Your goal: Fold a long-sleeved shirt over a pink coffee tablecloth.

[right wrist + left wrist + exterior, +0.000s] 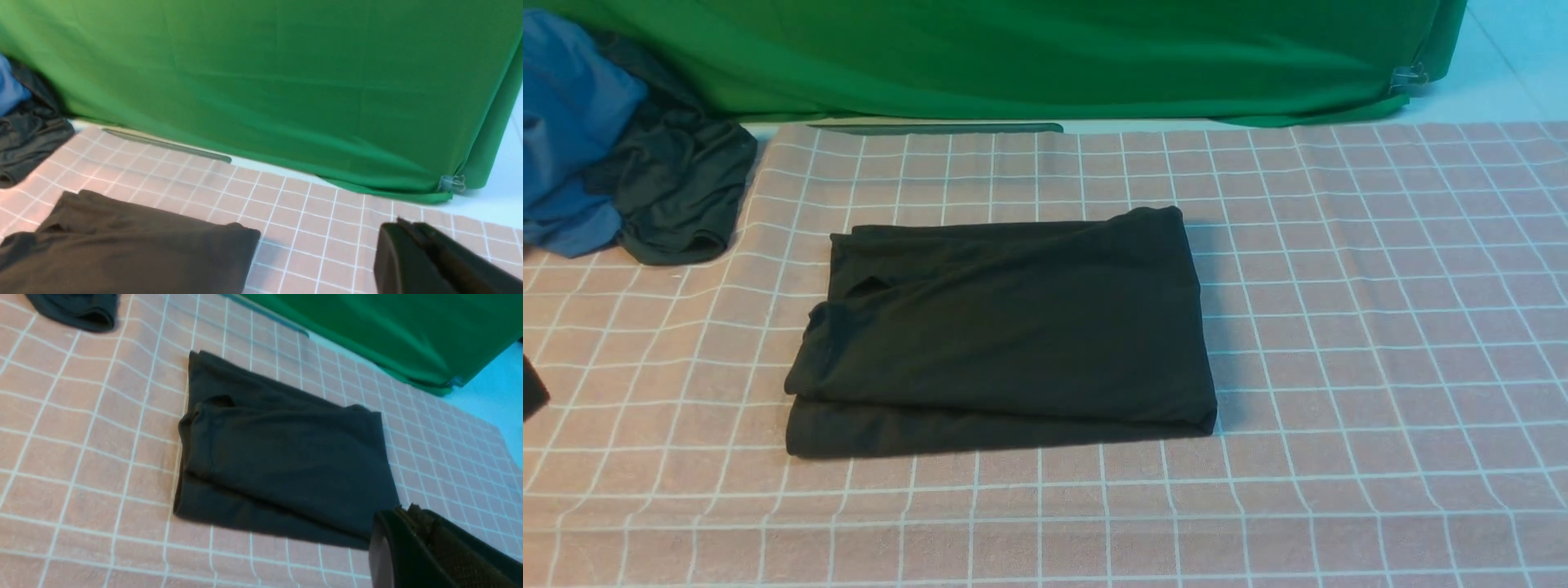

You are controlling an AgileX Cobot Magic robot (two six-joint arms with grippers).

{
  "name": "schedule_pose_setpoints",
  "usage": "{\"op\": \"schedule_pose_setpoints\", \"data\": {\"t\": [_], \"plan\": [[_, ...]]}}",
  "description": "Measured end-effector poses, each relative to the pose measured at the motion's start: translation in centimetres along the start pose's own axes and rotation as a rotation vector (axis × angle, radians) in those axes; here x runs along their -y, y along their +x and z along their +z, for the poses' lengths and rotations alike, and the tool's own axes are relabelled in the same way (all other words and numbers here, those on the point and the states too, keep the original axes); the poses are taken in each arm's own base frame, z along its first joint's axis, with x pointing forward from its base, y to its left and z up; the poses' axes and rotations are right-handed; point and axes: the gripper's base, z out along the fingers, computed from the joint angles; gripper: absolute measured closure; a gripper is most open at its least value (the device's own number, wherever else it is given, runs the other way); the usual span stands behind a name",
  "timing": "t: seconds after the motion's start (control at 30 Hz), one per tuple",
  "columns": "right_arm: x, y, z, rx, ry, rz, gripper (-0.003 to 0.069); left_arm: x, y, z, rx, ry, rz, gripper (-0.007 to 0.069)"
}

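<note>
The black long-sleeved shirt (1013,335) lies folded into a thick rectangle in the middle of the pink coffee tablecloth (1380,327); no print shows on it. My left gripper (412,510) hangs shut and holds nothing, off one corner of the shirt (282,457) and above the tablecloth (81,437). In the front view only a dark sliver of the left arm (531,396) shows at the left edge. My right gripper (404,224) is also shut and holds nothing, over bare tablecloth (318,212) and apart from the shirt (122,245). The right arm is out of the front view.
A blue garment (564,122) and a smaller dark plain garment (678,188) are heaped at the far left. Bright green fabric (1013,57) hangs along the back, held by a clip (1409,77) at its right end. A thin dark strip (931,128) lies at the tablecloth's far edge.
</note>
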Motion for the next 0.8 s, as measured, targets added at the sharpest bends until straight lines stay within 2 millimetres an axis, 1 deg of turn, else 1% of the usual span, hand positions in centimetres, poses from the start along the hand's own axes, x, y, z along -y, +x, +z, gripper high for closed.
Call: {"op": "schedule_pose_setpoints", "data": {"t": [0.1,0.2,0.23,0.27,0.33,0.37,0.4,0.43,0.47,0.5,0.53,0.63,0.67,0.73,0.8], "plan": [[0.1,-0.3,0.3,0.040,0.010,-0.035,0.0624,-0.1,-0.2,0.0,0.019,-0.013,0.017,0.0611],[0.1,-0.8,-0.7,0.088,0.017,-0.090,0.0624,-0.3,-0.1,-0.2,0.022,-0.030,0.032,0.0611],[0.0,-0.7,-1.5,0.110,0.020,-0.107,0.0624,-0.4,0.0,-0.5,0.028,-0.029,0.039,0.0611],[0.0,-0.7,-1.8,0.118,0.021,-0.110,0.0624,-0.4,0.1,-0.6,0.030,-0.028,0.041,0.0611],[-0.2,-0.3,-4.1,0.198,0.035,-0.123,0.0624,-0.5,0.4,-1.5,0.065,-0.011,0.061,0.0611],[-0.2,0.3,-4.8,0.225,0.041,-0.129,0.0624,-0.6,0.6,-1.9,0.086,-0.001,0.068,0.0611],[-0.2,1.1,-6.0,0.285,0.056,-0.136,0.0624,-0.8,1.0,-2.4,0.111,0.010,0.074,0.0611],[-0.2,1.1,-6.6,0.318,0.062,-0.138,0.0624,-0.9,1.2,-2.7,0.120,0.014,0.076,0.0611],[-0.2,2.3,-7.5,0.380,0.082,-0.146,0.0624,-1.2,1.8,-3.0,0.139,0.018,0.079,0.0611],[-0.2,3.0,-8.1,0.430,0.095,-0.150,0.0624,-1.5,2.3,-3.3,0.156,0.025,0.081,0.0611],[-0.2,4.2,-9.1,0.511,0.120,-0.156,0.0624,-1.8,2.9,-3.6,0.175,0.033,0.082,0.0611],[-0.1,6.9,-10.3,0.636,0.157,-0.156,0.0624,-2.6,4.4,-4.2,0.250,0.070,0.082,0.0611],[-0.1,6.8,-10.6,0.649,0.159,-0.156,0.0624,-2.6,4.4,-4.3,0.260,0.074,0.082,0.0611],[-0.1,8.2,-11.2,0.702,0.174,-0.156,0.0619,-2.8,4.7,-4.1,0.342,0.108,0.088,0.0611],[-0.1,8.4,-11.8,0.736,0.179,-0.155,0.0607,-2.8,4.7,-3.6,0.382,0.127,0.089,0.0611]]}}
